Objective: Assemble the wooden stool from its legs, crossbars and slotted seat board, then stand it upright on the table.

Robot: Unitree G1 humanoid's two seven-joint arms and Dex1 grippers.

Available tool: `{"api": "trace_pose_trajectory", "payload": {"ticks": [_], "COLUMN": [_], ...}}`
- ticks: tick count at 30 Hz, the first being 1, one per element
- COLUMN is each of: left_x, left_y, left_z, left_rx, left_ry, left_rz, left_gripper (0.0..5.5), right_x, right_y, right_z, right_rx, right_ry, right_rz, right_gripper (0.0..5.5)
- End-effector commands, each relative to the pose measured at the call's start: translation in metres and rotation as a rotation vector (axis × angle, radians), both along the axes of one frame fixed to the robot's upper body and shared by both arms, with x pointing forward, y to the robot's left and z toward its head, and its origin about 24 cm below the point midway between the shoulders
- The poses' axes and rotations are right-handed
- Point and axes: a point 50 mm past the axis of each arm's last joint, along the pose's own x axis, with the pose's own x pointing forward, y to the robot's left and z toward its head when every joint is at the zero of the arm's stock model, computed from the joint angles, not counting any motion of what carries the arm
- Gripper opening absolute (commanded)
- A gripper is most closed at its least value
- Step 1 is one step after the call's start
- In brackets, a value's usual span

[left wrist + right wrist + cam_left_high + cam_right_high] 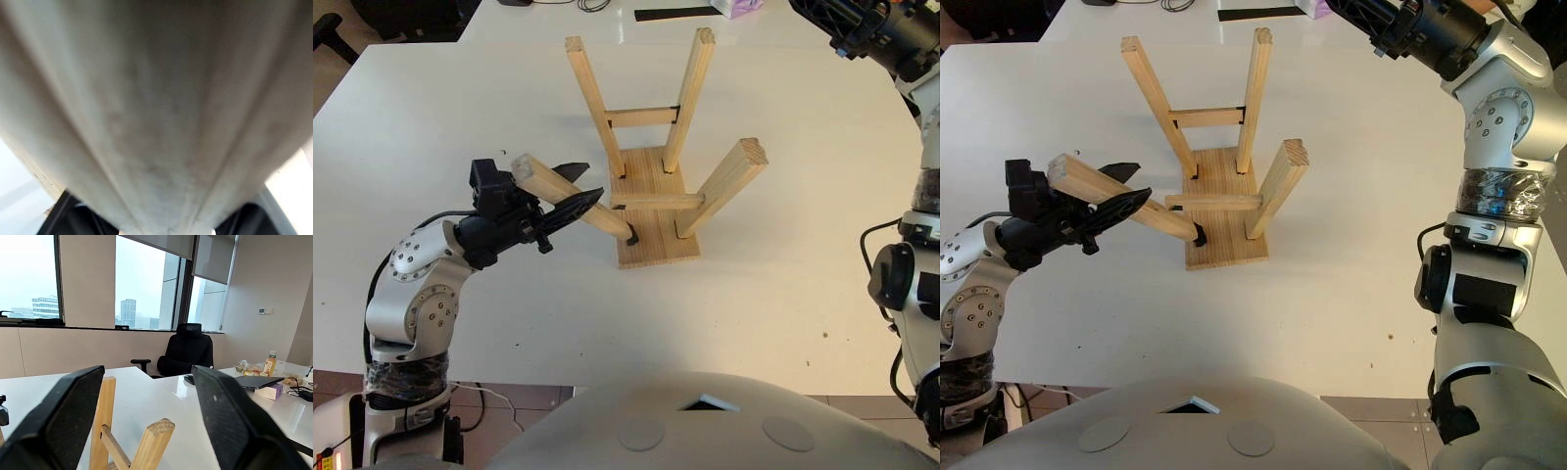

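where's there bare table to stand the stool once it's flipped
Widest bare table lies right of the seat board, out to the right edge; the strip between board and near edge is free too. Crowded left of the board, where the left gripper grips a leg.

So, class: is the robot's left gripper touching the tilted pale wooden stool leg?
Touching. In the left eye view the left gripper has its black fingers clamped on the tilted pale wooden stool leg, one on each side, with no gap showing.
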Motion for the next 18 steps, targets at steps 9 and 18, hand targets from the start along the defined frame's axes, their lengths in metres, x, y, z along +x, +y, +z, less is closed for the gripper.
{"api": "trace_pose_trajectory", "payload": {"ticks": [9, 18], "left_x": [0.016, 0.024], "left_y": [0.018, 0.023], "left_z": [0.01, 0.007], "left_rx": [0.187, 0.246], "left_ry": [0.054, 0.101], "left_rz": [-0.133, -0.203], "left_gripper": [2.04, 2.04], "right_x": [-0.012, -0.02], "right_y": [-0.004, -0.007], "right_z": [-0.008, -0.016], "right_rx": [0.041, 0.06], "right_ry": [-0.01, 0.003], "right_rz": [-0.056, -0.085], "right_gripper": [3.29, 3.29]}}
